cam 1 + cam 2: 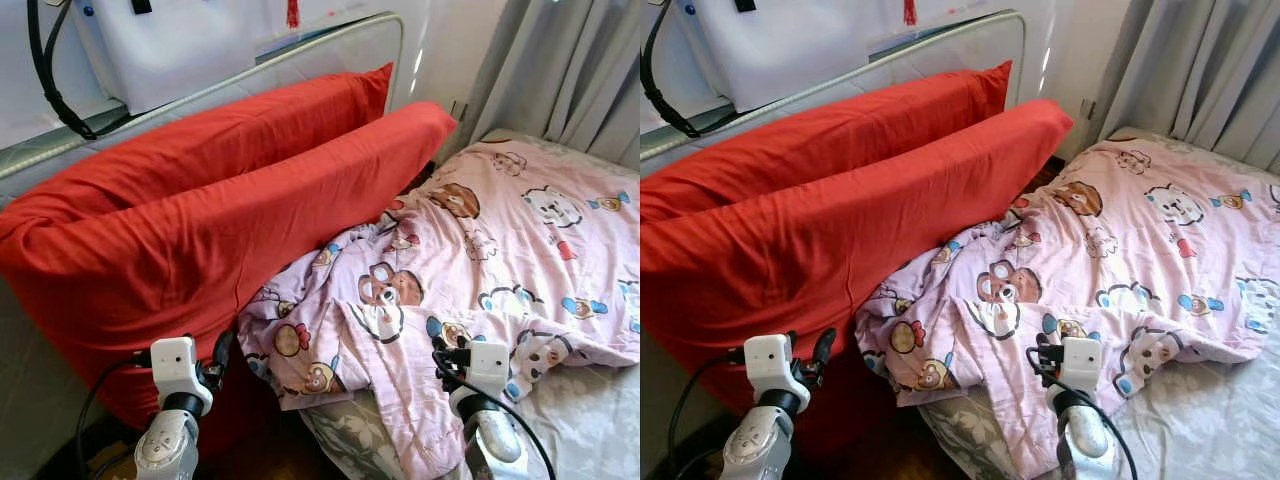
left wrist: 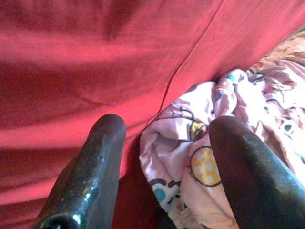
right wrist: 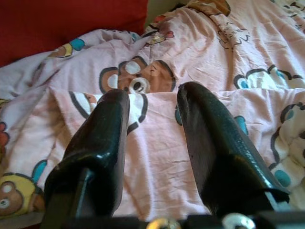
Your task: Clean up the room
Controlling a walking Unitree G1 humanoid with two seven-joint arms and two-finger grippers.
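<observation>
A pink quilt (image 1: 480, 250) printed with cartoon bears lies rumpled across the bed, its near corner bunched against a large folded red pad (image 1: 200, 220) that leans on an upright mattress at the left. My left gripper (image 2: 164, 138) is open, low at the front left, where the bunched quilt corner (image 2: 200, 162) meets the red pad (image 2: 119, 62). Low at the front right, my right gripper (image 3: 152, 105) is open just above the quilt (image 3: 157, 152), with nothing between its fingers.
A grey patterned sheet (image 1: 590, 420) shows at the bed's near right. A mattress with a piped edge stands upright behind the red pad, with a white bag and black cable above it. Grey curtains (image 1: 570, 70) hang at the far right.
</observation>
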